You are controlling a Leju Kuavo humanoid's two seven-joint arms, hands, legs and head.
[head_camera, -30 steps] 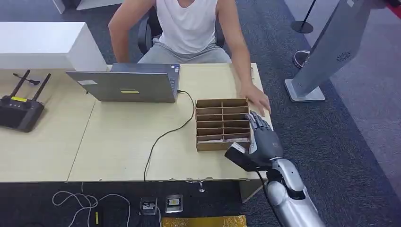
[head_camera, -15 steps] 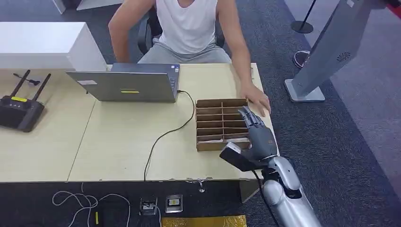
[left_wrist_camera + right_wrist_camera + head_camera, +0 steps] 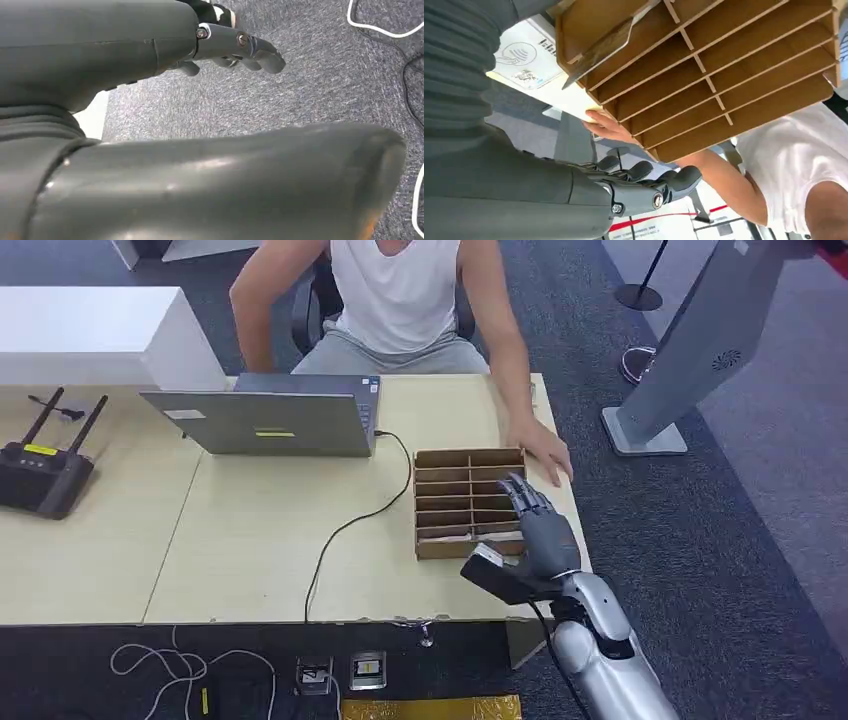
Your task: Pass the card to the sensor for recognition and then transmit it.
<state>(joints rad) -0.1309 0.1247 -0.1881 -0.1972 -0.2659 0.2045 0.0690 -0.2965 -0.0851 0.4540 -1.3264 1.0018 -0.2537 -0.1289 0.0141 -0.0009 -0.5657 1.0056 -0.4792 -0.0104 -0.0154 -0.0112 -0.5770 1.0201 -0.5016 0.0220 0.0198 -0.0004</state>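
A brown cardboard organizer [image 3: 468,502] with several slots stands on the right part of the wooden table [image 3: 250,540]. In the right wrist view a card [image 3: 599,47] leans tilted in an end slot of the organizer [image 3: 734,65]. A white sensor pad [image 3: 524,55] with a contactless mark lies on the table beside that end. My right hand [image 3: 540,535] hovers over the organizer's near right corner, fingers stretched and holding nothing [image 3: 574,195]. My left hand [image 3: 125,45] hangs above grey carpet, its fingers loosely extended and empty.
A person in a white top sits behind the table, one hand [image 3: 545,450] resting flat just beyond the organizer. A grey laptop [image 3: 262,420] with a black cable [image 3: 345,530] sits mid-table, a black router [image 3: 40,475] far left. A grey kiosk stand [image 3: 690,350] rises at right.
My right hand has moved slightly left, staying over the organizer's right edge. The person's hand and the organizer stayed put.
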